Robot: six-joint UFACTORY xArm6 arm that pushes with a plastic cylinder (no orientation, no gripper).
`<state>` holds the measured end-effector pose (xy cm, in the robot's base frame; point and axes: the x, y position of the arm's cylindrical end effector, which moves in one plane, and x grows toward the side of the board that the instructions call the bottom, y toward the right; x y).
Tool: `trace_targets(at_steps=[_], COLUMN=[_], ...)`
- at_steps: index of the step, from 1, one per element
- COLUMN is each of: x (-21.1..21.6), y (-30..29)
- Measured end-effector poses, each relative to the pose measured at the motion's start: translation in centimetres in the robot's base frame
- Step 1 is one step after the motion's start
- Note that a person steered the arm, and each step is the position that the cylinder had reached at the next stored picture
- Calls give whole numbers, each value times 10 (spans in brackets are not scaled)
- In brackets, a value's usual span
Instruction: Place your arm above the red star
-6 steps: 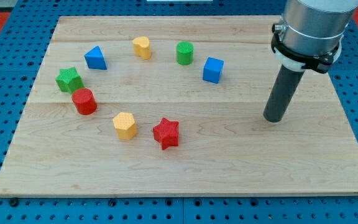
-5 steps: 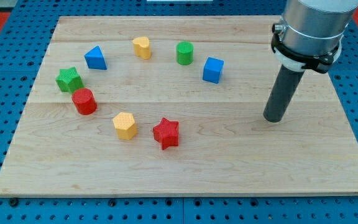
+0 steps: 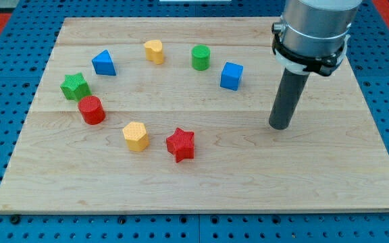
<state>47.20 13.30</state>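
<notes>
The red star lies on the wooden board, below the middle. My tip rests on the board well to the star's right and slightly above it, apart from every block. The blue cube is the nearest block to my tip, up and to its left.
A ring of blocks lies mostly on the board's left half: a yellow heart, a green cylinder, a blue triangular block, a green star, a red cylinder and a yellow hexagon. Blue pegboard surrounds the board.
My tip has slid a short way to the view's left. No block has moved.
</notes>
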Motion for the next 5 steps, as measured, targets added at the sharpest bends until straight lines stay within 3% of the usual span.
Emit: trace_targets(at_steps=[1, 2, 3, 4, 5], x=[0, 1, -2, -36, -80], y=[0, -42, -124, -176, -188])
